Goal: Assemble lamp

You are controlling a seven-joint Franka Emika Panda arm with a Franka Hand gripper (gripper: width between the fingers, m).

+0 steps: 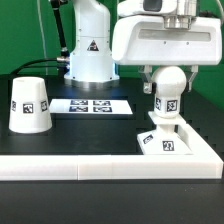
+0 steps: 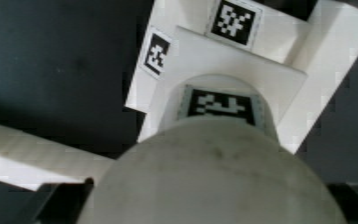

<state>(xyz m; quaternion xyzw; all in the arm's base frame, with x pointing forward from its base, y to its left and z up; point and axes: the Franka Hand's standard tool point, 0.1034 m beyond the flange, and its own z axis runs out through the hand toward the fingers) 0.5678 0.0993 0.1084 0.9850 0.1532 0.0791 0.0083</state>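
The white bulb (image 1: 167, 93) stands upright with its tagged stem on the flat square base (image 1: 170, 143), at the exterior view's right. My gripper (image 1: 168, 78) is shut on the bulb's round head from above. In the wrist view the bulb (image 2: 202, 170) fills the foreground between my dark fingers (image 2: 60, 200), with the tagged base (image 2: 247, 40) beyond it. My gripper (image 2: 202, 205) holds the head's sides. The tapered shade (image 1: 29, 105) stands alone on the black table at the exterior view's left.
The marker board (image 1: 92, 105) lies flat on the table between the shade and the base. A long white border wall (image 1: 100, 168) runs along the front edge, and the base rests against it. The robot's white pedestal (image 1: 90, 50) stands behind.
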